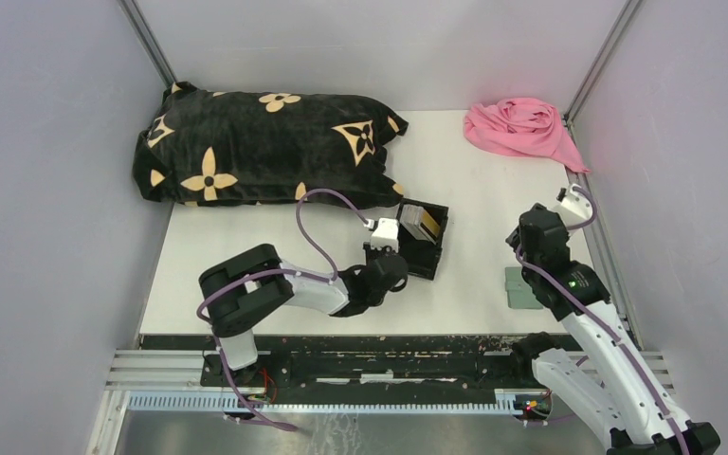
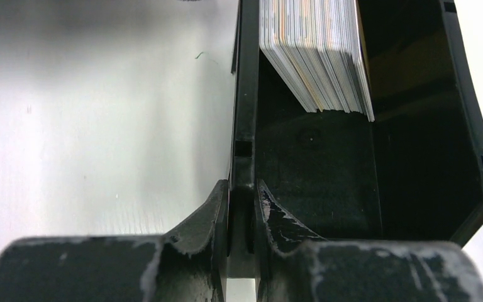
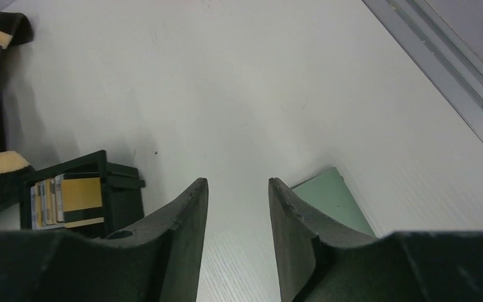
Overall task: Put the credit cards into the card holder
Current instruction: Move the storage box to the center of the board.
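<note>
The credit cards stand on edge as a stack inside a black open-topped box. In the left wrist view the stack of cards leans at the far end of the box. My left gripper is shut on the box's left wall, one finger outside and one inside; from above the left gripper sits at the box's near-left side. The sage-green card holder lies flat at the right, partly under my right arm. My right gripper hangs open and holds nothing, with the card holder just right of its fingers.
A black pillow with tan flowers lies along the back left. A pink cloth is bunched in the back right corner. A metal rail and grey walls border the table. The box with the cards also shows at the right wrist view's left.
</note>
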